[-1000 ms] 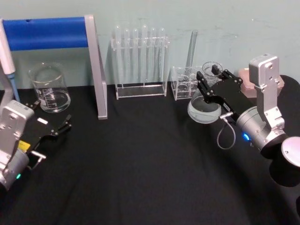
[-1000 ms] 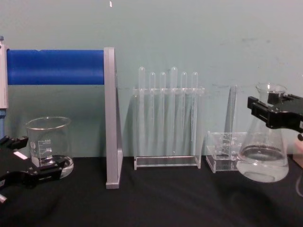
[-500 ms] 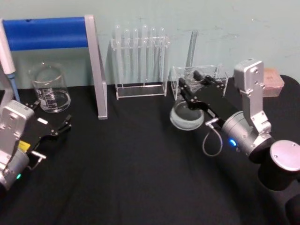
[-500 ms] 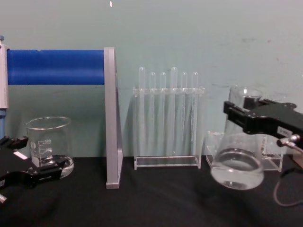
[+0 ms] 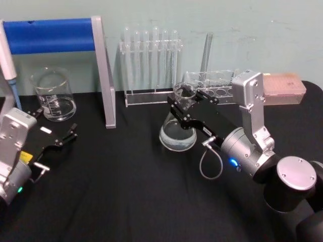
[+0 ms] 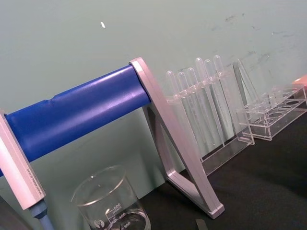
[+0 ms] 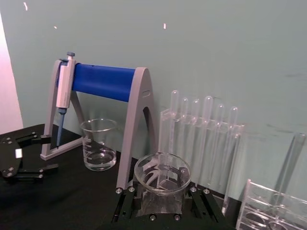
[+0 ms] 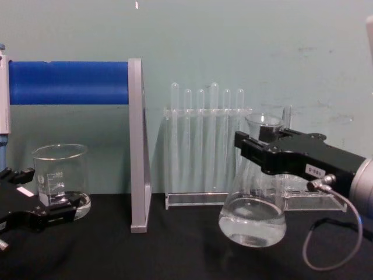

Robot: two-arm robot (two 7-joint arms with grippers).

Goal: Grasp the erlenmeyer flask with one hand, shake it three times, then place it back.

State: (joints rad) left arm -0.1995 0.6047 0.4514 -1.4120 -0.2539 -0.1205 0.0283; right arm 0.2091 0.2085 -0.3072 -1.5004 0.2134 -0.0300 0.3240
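The erlenmeyer flask [image 5: 177,133] is clear glass with a little clear liquid in its wide base. It is held upright in the air above the middle of the black table, in front of the test tube rack. My right gripper [image 5: 186,107] is shut on its neck just under the flared rim. In the chest view the flask [image 8: 253,220] hangs from the right gripper [image 8: 257,149], its base clear of the cloth. The right wrist view looks down on the flask's rim [image 7: 162,168]. My left gripper [image 5: 54,124] rests open at the table's left, near the beaker.
A glass beaker [image 5: 53,96] stands at the back left under a pipette stand with a blue bar [image 5: 50,35] and grey leg [image 5: 104,75]. A test tube rack [image 5: 151,65], a low acrylic rack [image 5: 214,91] and a pink box [image 5: 285,88] line the back.
My right gripper has carried the flask leftward from the right rear, past the low acrylic rack, to the table's middle. The left gripper has stayed where it was.
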